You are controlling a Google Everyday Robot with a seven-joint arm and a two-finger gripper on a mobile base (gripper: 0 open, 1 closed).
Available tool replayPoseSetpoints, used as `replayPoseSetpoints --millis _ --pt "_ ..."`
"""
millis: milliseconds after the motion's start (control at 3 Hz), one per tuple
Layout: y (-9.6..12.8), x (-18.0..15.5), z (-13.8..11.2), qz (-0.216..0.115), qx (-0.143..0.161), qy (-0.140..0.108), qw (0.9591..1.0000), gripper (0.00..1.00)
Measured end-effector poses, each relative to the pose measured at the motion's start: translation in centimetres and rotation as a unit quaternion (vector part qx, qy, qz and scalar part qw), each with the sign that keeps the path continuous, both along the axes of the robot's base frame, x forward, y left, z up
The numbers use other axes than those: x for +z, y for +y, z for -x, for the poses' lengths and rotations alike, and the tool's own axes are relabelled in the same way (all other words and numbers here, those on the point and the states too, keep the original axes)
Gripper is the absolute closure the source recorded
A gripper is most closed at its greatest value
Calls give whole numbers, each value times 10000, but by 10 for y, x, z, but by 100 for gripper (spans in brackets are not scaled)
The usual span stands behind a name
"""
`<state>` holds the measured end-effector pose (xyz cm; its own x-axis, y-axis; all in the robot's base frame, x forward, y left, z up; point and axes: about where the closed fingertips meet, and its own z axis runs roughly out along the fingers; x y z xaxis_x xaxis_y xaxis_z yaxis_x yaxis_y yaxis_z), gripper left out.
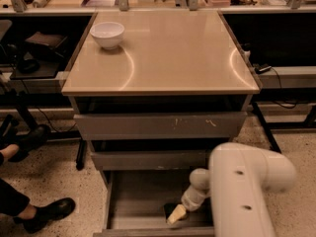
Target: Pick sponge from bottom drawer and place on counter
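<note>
The end effector [177, 214] is found inside the open bottom drawer [138, 196], near its front. The sponge [169, 209] is taken to be the dark patch touching the tip, on the side away from the arm [247, 191]. Its long axis cannot be made out. Whether the end effector is wide, narrow or holding cannot be told. The drawer's right part is hidden by the arm.

Bottom drawer [138, 196] open, grey inside. Arm [242, 181] reaches in from the right. End effector [177, 215] sits low at drawer's front-right, right by dark sponge [169, 209] on drawer floor; contact can't be told. Two shallower drawers [158, 126] above. Counter [168, 53] w/ white bowl [107, 34] at back-left. Black shoe [47, 214] on floor, left.
</note>
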<state>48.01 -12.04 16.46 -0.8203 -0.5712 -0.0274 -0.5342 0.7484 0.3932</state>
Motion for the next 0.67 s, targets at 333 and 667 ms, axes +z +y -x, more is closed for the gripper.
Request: replayPoseSetpoints --millis 333,667 --pt "-15 -9 -9 -916 -440 -150 9947 0" --pt "-41 -2 -40 -975 -403 -601 9926 0"
